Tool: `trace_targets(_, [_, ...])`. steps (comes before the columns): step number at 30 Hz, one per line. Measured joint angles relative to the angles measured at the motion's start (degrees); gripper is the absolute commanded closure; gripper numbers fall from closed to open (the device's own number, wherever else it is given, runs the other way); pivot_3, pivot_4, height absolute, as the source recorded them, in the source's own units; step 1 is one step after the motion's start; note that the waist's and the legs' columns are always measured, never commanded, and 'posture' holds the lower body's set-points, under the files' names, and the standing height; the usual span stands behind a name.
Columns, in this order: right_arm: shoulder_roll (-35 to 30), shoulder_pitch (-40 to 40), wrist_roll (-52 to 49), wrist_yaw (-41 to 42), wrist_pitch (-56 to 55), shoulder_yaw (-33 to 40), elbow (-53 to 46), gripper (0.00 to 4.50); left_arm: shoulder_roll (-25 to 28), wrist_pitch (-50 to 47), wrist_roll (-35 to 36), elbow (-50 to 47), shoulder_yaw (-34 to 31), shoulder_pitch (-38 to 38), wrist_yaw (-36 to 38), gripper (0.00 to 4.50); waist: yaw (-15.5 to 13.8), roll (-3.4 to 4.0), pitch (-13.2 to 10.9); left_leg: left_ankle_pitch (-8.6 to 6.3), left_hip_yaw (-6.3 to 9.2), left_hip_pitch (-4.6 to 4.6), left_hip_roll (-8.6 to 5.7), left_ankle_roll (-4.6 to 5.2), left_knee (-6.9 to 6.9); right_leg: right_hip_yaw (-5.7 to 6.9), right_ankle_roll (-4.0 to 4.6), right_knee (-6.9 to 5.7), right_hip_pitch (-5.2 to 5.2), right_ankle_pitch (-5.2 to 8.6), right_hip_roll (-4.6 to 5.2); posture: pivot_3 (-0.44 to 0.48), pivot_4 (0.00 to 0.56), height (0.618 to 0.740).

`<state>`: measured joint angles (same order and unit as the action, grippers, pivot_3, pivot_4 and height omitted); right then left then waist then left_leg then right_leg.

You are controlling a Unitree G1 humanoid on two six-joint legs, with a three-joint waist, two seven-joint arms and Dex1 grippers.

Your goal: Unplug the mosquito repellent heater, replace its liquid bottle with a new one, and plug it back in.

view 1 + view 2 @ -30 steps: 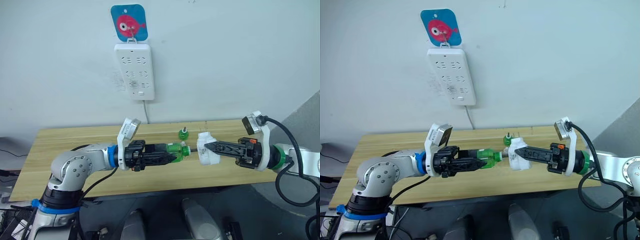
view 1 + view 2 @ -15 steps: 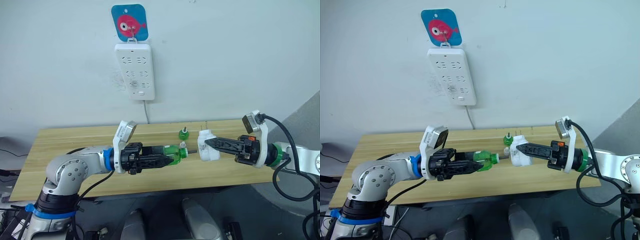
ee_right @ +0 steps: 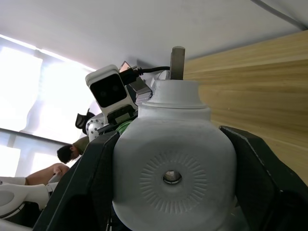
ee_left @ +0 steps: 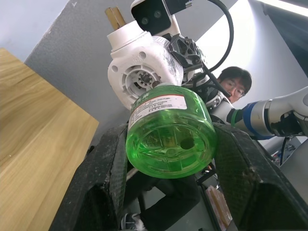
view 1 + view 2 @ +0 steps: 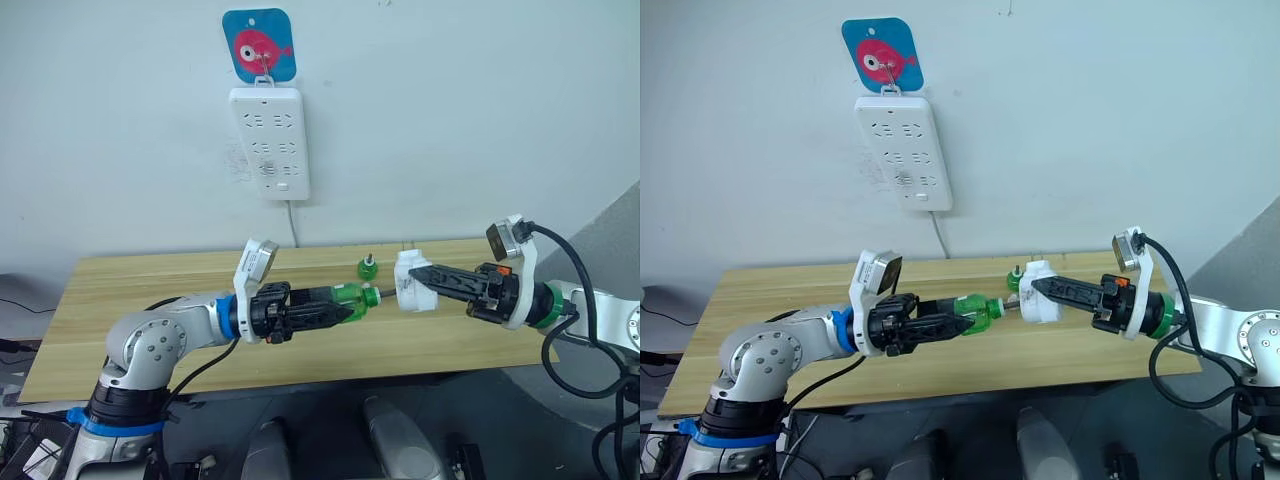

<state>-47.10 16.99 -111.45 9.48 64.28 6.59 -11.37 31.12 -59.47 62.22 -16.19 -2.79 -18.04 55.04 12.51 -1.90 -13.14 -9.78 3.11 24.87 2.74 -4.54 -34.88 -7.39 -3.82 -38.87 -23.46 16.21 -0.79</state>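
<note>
The mosquito repellent heater (image 5: 408, 282), a small white rounded unit, is held in the air over the table with my right gripper (image 5: 416, 274) shut on it. In the right wrist view one metal prong (image 3: 177, 60) sticks up from the heater (image 3: 173, 163) between the fingers (image 3: 91, 178). A clear green liquid bottle (image 5: 350, 297) lies sideways in my left gripper (image 5: 345, 305), which is shut on it. Its neck points at the heater, a short gap away. The left wrist view shows the bottle's base (image 4: 171, 130) in front of the heater's round opening (image 4: 144, 72).
A white power strip (image 5: 268, 140) hangs on the wall under a blue fish sticker (image 5: 259, 45), its cord running down behind the wooden table (image 5: 120, 300). A small green piece (image 5: 367, 267) stands on the table behind the bottle. A person (image 4: 233, 84) sits beyond.
The left gripper drew the bottle back a little, then brought it toward the heater again. The right gripper shifted the heater slightly toward the wall.
</note>
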Motion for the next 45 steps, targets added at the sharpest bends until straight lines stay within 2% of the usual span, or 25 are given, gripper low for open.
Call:
trace_targets(12, [-0.32, -0.79, -0.04, 2.76, 2.47, 1.05, 0.02, 1.56, 0.21, -1.71, 0.85, 0.69, 0.08, -0.74, -0.34, 2.21, -0.01, 0.0, 0.0, 0.0, 0.0, 0.0, 0.0, 0.0, 0.0, 0.0, 0.0, -0.01, 0.0, 0.0, 0.0, -0.253, 0.206, 0.733])
trace_targets(28, [3.36, 0.3, -0.04, 1.25, 1.37, 0.86, -0.84, 1.56, -1.33, -1.95, 2.08, 0.7, -0.21, -0.86, -1.01, 2.21, 0.0, 0.0, 0.0, 0.0, 0.0, 0.0, 0.0, 0.0, 0.0, 0.0, 0.0, -0.01, 0.0, 0.0, 0.0, -0.251, 0.21, 0.733])
trace_targets(45, [2.95, 1.01, -0.03, 2.72, 1.22, 0.07, -1.8, 1.56, -2.39, -3.52, 2.78, 2.63, -0.23, -3.07, -1.31, 2.21, 0.0, 0.0, 0.0, 0.0, 0.0, 0.0, 0.0, 0.0, 0.0, 0.0, 0.0, -0.01, 0.0, 0.0, -0.01, -0.254, 0.21, 0.733])
